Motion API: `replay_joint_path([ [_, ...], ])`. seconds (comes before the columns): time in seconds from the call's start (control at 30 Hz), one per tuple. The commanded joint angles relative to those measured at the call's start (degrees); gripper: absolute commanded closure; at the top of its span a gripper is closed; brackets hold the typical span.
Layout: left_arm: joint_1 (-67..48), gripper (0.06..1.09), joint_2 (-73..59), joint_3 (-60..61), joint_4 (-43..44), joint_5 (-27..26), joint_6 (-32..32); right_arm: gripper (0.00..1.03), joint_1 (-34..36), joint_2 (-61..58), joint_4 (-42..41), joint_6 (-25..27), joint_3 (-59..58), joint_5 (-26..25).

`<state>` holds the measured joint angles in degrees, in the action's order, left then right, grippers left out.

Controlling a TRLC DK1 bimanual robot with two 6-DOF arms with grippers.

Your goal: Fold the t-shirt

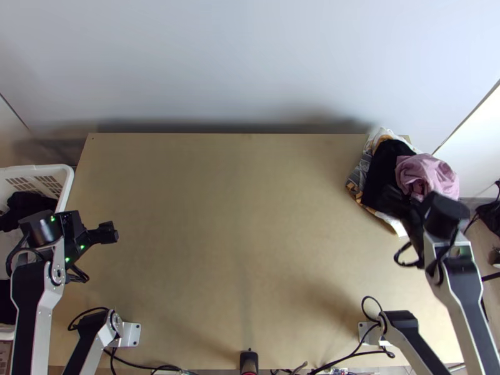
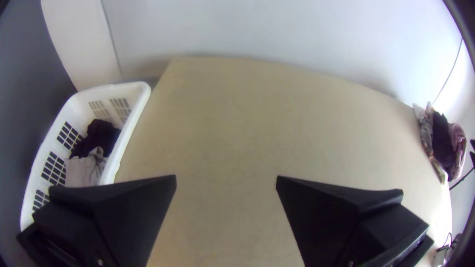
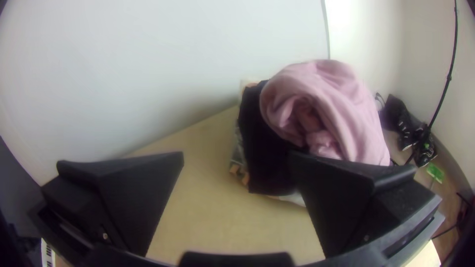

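From where I stand, the right gripper (image 3: 237,158) gapes, empty, near the bunched pink cloth (image 3: 336,109), probably the t-shirt. It should pinch that alone, sparing the black cloth (image 3: 264,158) beneath. The left gripper (image 2: 226,180) is spread, holding nothing.

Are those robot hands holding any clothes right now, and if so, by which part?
Nothing is held: the left hand and right hand are both open, the right one near the pink cloth without gripping it.
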<state>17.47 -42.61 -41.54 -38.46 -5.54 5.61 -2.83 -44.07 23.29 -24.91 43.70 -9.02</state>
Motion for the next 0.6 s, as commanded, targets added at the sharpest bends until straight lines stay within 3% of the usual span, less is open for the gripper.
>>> replay_joint_path([
  [0.0,0.2,0.1,1.7,2.9,6.3,-1.6,-2.1,0.04,-0.3,14.0,1.7,-0.4,-7.8,-0.1],
  [0.17,1.3,0.11,1.9,4.4,12.8,-5.1,-3.5,0.04,3.6,23.6,0.7,-2.5,-12.7,0.1],
  [0.37,1.2,0.11,1.1,8.9,25.9,-10.2,-15.6,0.05,7.4,30.2,-1.5,-1.7,-17.3,-1.2],
  [0.57,-1.5,0.11,4.5,16.3,34.9,-10.1,-20.1,0.05,6.9,35.6,-3.2,3.5,-20.2,-1.6],
])
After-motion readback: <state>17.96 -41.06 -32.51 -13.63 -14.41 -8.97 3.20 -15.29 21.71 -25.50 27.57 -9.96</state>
